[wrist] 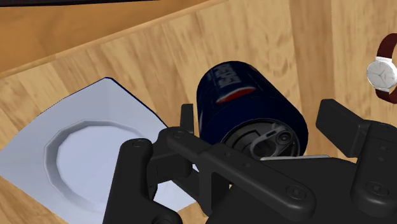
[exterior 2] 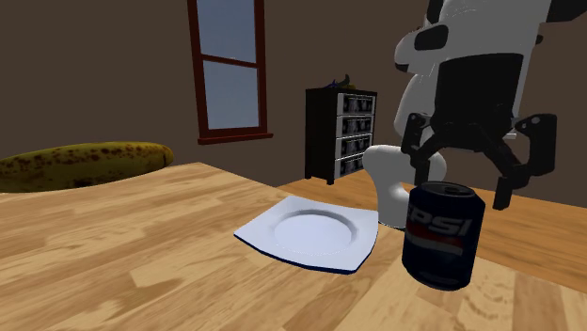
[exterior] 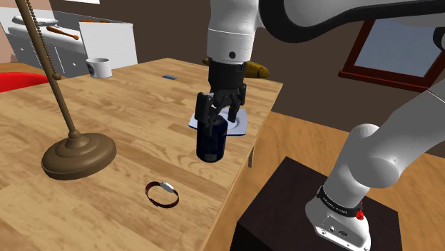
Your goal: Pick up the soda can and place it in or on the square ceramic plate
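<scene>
A dark blue soda can [exterior: 212, 142] with a red and white logo stands upright on the wooden table, close to its edge. A white square plate [exterior: 240, 125] lies flat right beside it, just behind it in the shoulder view. My black gripper [exterior: 220, 110] hangs directly over the can, open. In the second exterior view the gripper [exterior 2: 461, 179] has its fingers spread to either side just above the can [exterior 2: 443, 233], not touching it, with the plate [exterior 2: 310, 233] to the can's left. The wrist view shows the can's top [wrist: 261, 137] between the fingers [wrist: 340, 124], next to the plate [wrist: 83, 159].
A brown lamp base [exterior: 78, 155] with a slanted pole stands to the shoulder view's left. A wristwatch [exterior: 162, 192] lies near the front edge. A white mug [exterior: 100, 68] and a spotted banana [exterior 2: 85, 165] sit further off. The dark stand [exterior: 299, 214] is beside the table.
</scene>
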{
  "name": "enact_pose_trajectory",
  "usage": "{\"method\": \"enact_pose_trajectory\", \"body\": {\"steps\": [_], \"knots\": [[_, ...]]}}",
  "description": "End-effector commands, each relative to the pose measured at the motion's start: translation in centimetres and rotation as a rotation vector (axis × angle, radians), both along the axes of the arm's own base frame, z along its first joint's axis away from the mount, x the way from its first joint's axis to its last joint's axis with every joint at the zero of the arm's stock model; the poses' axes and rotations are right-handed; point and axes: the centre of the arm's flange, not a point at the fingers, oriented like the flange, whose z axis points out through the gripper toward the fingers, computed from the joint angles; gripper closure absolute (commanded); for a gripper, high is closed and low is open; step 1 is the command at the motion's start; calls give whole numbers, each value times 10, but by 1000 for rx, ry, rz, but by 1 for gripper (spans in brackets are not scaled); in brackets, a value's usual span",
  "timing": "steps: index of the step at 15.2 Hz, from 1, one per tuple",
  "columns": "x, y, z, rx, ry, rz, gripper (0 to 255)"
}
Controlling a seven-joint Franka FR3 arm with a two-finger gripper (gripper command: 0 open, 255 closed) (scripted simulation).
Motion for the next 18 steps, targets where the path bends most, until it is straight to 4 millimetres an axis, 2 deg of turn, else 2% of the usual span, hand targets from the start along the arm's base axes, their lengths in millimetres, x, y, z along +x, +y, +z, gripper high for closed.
{"method": "enact_pose_trajectory", "body": {"steps": [1, 5, 6, 15, 18], "knots": [[0, 0, -1, 0, 0, 0, 0], [0, 0, -1, 0, 0, 0, 0], [0, 0, -1, 0, 0, 0, 255], [0, 0, -1, 0, 0, 0, 255], [0, 0, 15, 0, 0, 0, 255]]}}
